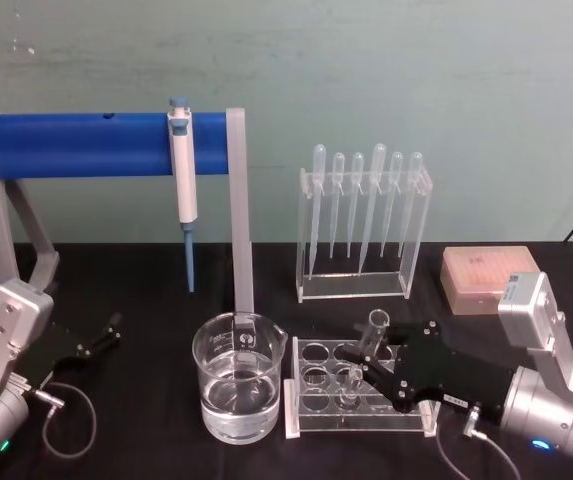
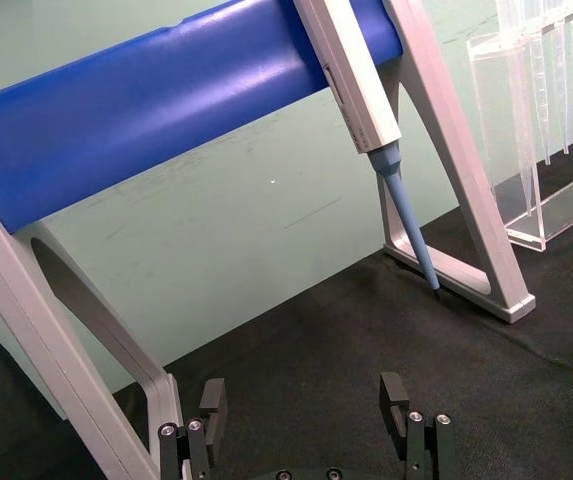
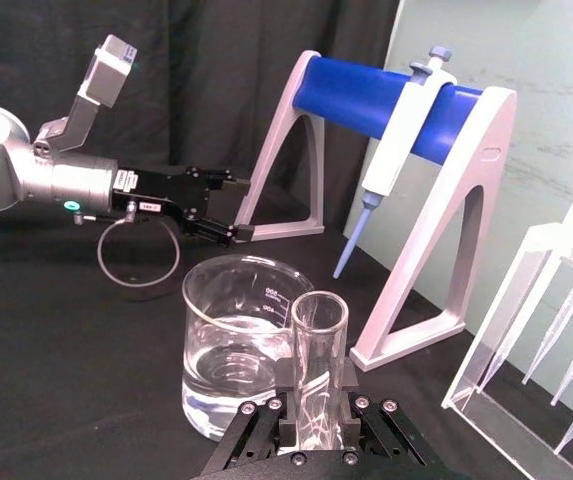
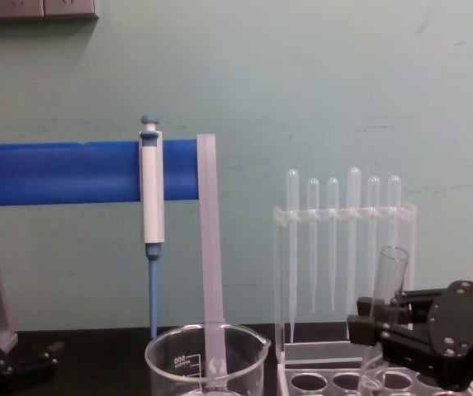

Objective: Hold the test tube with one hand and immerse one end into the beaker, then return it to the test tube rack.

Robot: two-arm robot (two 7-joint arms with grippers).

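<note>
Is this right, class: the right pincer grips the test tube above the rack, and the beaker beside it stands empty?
Not quite. The right pincer does grip the test tube above the rack, but the beaker beside it is not empty: it holds clear liquid, roughly to half its height. The right wrist view shows the liquid level plainly.

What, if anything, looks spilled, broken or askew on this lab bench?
Nothing spilled or broken. The only tilted item is the test tube, leaning over its rack because the right gripper holds it; the beaker stands upright.
</note>
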